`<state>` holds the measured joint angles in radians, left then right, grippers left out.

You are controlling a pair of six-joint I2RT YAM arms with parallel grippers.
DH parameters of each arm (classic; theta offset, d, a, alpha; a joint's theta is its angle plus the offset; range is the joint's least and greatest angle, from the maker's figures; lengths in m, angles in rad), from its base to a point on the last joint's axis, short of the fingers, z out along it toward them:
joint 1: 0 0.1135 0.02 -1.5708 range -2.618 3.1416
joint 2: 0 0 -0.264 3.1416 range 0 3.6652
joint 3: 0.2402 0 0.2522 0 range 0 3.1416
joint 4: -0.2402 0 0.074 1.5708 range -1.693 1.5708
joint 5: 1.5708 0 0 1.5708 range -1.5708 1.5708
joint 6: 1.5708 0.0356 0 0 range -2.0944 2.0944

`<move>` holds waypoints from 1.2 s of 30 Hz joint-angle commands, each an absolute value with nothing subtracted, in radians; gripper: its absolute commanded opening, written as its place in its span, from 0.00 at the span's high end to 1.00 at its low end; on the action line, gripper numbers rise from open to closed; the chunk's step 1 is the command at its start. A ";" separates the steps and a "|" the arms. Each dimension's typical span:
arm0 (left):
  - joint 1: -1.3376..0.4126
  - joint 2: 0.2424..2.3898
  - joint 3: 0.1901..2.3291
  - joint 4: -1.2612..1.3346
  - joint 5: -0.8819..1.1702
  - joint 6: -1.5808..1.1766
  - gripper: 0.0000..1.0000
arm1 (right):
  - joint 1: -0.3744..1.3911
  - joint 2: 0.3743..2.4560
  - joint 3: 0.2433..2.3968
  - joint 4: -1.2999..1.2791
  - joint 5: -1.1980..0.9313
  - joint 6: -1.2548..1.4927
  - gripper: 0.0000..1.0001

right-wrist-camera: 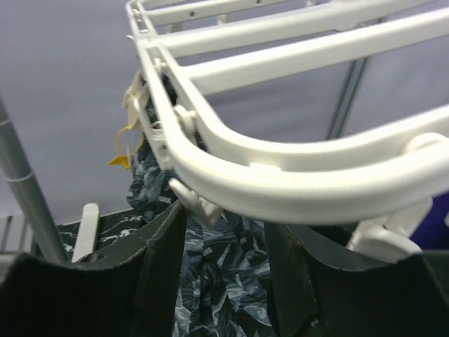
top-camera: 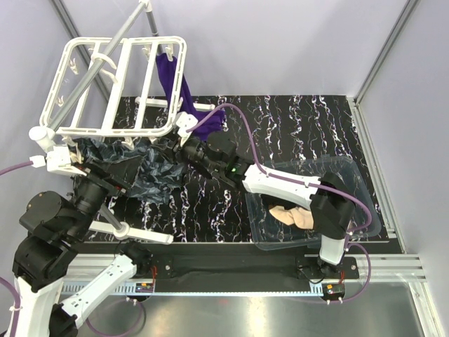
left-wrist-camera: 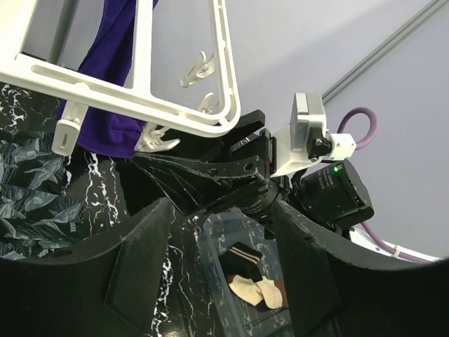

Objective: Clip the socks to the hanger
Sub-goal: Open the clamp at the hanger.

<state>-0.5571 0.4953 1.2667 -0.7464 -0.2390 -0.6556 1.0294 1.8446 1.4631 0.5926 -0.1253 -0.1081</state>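
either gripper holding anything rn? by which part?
Left gripper: nothing between its fingers. Right gripper: a clip sits at its fingertips, under the hanger corner; whether it is gripped cannot be told.

The scene is enclosed by plain, pale grey-lilac wall panels (top-camera: 280, 42), joined by slim aluminium posts (top-camera: 382, 49), one of which is seen running diagonally at the upper right of the top view. A table top (top-camera: 302, 126) of black veined with white is spread across the middle of the frame. Along its lower edge a silver slotted rail (top-camera: 400, 265) is fixed, and below that a sheet of brushed metal (top-camera: 266, 316) is seen. Everything is lit softly and evenly, and only faint shadows are cast.
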 commanded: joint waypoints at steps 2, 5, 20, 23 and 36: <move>-0.561 0.495 1.270 -0.701 -0.225 -0.658 0.36 | 1.032 1.815 1.522 0.612 -0.248 -0.083 0.46; -0.561 0.491 1.273 -0.703 -0.227 -0.658 0.36 | 1.032 1.821 1.531 0.614 -0.255 -0.078 0.45; -0.561 0.492 1.270 -0.692 -0.207 -0.667 0.37 | 1.031 1.806 1.499 0.600 -0.245 -0.060 0.61; -0.561 0.495 1.272 -0.673 -0.196 -0.675 0.37 | 1.026 1.809 1.493 0.623 -0.262 -0.035 0.61; -0.560 0.496 1.286 -0.690 -0.199 -0.680 0.37 | 1.025 1.882 1.565 0.652 -0.321 0.027 0.56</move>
<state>-0.5571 0.4934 1.2671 -0.7315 -0.2127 -0.6800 1.0286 1.8736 1.5185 0.6022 -0.2863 -0.0120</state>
